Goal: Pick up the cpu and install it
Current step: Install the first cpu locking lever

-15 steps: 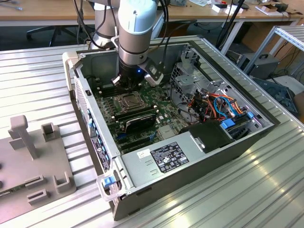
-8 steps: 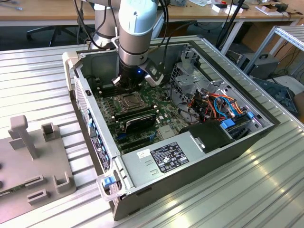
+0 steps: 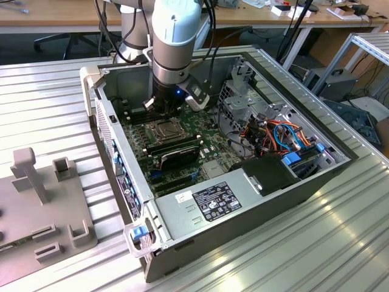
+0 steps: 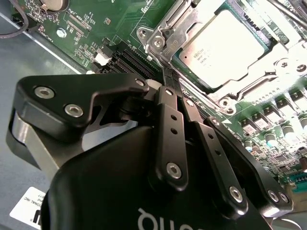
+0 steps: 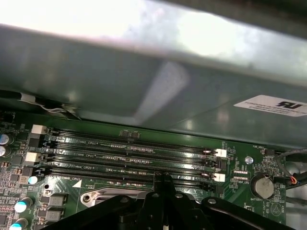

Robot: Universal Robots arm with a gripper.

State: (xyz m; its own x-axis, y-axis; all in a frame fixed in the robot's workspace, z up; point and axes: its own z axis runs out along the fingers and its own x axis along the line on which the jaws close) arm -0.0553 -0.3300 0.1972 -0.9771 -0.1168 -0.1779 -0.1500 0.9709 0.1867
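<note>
inside the open computer case point(image 3: 243, 201), the gripper point(image 4: 165, 79) is hanging with its jaws pressed together on nothing, tips just beside the socket's metal retention frame point(image 4: 165, 36). the cpu point(image 4: 225, 45) is lying flat in that socket point(image 3: 165, 128), under the frame's arms. i judge the risk is the closed tips dragging across the frame or board if the arm is drifting sideways. the second wrist view is showing the chip; the first wrist view is showing the memory slots point(image 5: 129, 155) and case wall instead.

A ribbed metal table point(image 3: 48, 97) is seen bearing an open computer case point(image 3: 255, 207) and a grey fixture block point(image 3: 42, 213).
</note>
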